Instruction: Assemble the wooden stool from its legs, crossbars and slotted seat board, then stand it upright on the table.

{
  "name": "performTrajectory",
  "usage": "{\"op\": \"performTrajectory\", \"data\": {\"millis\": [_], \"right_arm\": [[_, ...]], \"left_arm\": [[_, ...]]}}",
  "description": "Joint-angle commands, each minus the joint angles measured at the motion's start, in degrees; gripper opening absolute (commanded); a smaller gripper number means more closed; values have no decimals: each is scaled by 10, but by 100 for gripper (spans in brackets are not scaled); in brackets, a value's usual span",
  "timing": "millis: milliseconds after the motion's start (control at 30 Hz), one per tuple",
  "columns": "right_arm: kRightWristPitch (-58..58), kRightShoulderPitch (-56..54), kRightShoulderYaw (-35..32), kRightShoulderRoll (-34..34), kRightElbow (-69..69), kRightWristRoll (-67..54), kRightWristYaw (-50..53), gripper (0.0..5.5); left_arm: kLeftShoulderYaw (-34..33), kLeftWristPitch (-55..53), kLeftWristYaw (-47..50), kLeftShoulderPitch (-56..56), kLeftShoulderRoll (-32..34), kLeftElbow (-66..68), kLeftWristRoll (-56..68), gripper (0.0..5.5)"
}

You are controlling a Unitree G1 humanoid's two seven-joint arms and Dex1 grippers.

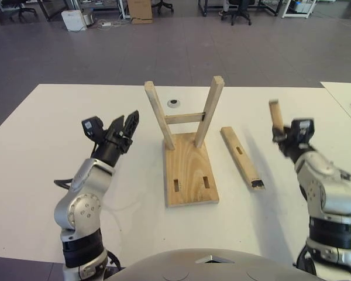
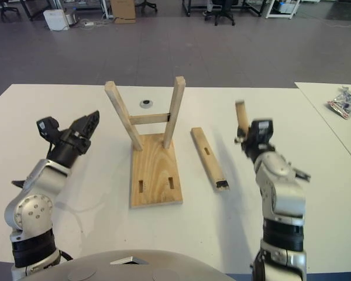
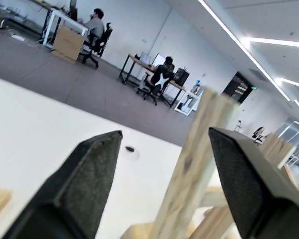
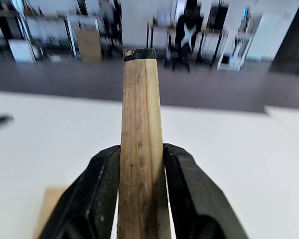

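The slotted seat board [image 1: 190,170] lies flat on the white table [image 1: 41,146]. Two legs [image 1: 158,114] joined by a crossbar [image 1: 184,118] stand up from its far end, splayed apart. A loose wooden leg [image 1: 240,157] lies on the table right of the board. My left gripper [image 1: 128,127] hovers open left of the standing legs, level with them; one leg [image 3: 187,169] shows between its fingers [image 3: 89,174] in the left wrist view. My right gripper [image 4: 139,179] is shut on a wooden piece [image 1: 275,114] held upright at the right side of the table.
A small white round disc [image 1: 174,103] with a dark centre lies on the table behind the legs. Another white table [image 2: 333,111] with a small object stands to the right. Open floor and office furniture lie beyond the far edge.
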State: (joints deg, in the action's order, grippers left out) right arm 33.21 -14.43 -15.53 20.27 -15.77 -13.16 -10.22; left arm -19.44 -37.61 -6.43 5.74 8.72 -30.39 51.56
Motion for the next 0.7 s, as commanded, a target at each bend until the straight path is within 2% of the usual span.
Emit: {"op": "performTrajectory", "data": {"millis": [33, 100, 167, 267, 467, 700], "right_arm": [[-91, -114, 40, -7, -33, -22, -46, 131], [-101, -143, 70, -30, -54, -56, -75, 131], [-87, -162, 79, -63, -62, -105, -78, 131], [-89, -153, 125, -81, -76, -126, -108, 131], [-84, -133, 166, -86, -98, -149, -132, 131], [-83, -106, 201, -70, -114, -135, -145, 131]], "left_arm": [[5, -37, -9, 134, 59, -26, 92, 321], [21, -54, -10, 197, 60, -18, 204, 321], [48, -64, -13, 236, 55, -12, 260, 321], [77, -43, 12, 281, 26, 22, 261, 321], [113, -10, 59, 313, -8, 73, 194, 321], [118, 14, 84, 313, -22, 81, 150, 321]]}}
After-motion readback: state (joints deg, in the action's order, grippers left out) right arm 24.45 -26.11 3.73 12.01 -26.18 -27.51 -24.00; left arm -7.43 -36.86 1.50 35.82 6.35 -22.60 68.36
